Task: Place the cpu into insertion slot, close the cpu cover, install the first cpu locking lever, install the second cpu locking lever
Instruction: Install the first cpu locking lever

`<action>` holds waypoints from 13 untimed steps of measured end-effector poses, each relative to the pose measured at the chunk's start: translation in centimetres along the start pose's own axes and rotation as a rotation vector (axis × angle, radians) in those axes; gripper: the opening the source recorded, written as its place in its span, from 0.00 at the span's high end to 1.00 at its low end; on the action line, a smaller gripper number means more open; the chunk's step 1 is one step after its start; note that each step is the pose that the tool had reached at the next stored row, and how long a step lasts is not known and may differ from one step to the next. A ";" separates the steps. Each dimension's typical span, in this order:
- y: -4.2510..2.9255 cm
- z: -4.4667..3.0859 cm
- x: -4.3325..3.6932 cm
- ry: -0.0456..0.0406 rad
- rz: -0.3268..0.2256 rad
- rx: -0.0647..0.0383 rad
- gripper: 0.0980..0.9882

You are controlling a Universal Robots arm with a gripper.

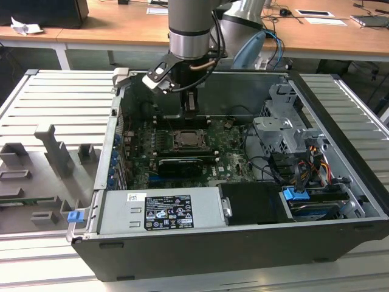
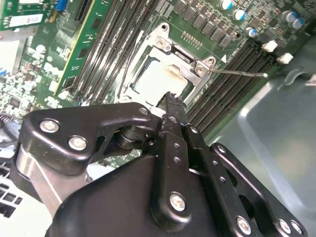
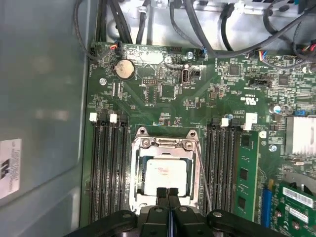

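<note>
Ribbed grey table (image 1: 61, 97) bearing 1 open computer case (image 1: 182, 252)

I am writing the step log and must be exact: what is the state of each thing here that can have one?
cpu: seated in the insertion slot.
cpu cover: down over the cpu.
locking lever: swung out beside the slot, not latched.
hand: shut, empty, over the slot's edge.
computer case: open, inside exposed.

We find the cpu (image 3: 165, 175) lying in the insertion slot (image 3: 139, 199), memory slots (image 3: 106, 168) flanking both sides; the pincer (image 3: 168, 192) hangs over the slot's edge.
</note>
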State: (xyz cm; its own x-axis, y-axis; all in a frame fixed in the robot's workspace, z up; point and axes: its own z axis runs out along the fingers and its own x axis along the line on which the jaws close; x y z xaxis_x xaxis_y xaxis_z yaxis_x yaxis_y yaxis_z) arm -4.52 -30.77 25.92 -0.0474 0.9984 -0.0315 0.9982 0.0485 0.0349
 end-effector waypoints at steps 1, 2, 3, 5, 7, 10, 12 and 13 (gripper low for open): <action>0.02 -0.60 -0.02 0.0000 0.000 0.000 0.99; 0.04 -1.05 -0.03 0.0002 0.000 0.000 0.99; 0.04 -1.15 -0.03 0.0002 0.000 0.000 0.99; 0.04 -1.16 -0.03 0.0015 -0.040 -0.001 0.99; 0.04 -1.16 -0.04 0.0027 -0.076 -0.002 0.99; 0.04 -1.14 -0.03 0.0051 -0.145 -0.005 0.99; 0.02 -1.05 -0.04 0.0060 -0.179 -0.005 0.99; 0.02 -1.03 -0.04 0.0072 -0.207 -0.006 0.99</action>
State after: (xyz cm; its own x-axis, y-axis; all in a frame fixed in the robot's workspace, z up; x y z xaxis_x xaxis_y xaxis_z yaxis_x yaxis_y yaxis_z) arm -4.53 -30.77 26.95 -0.2517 0.9673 -0.0314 0.9669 0.2528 0.0344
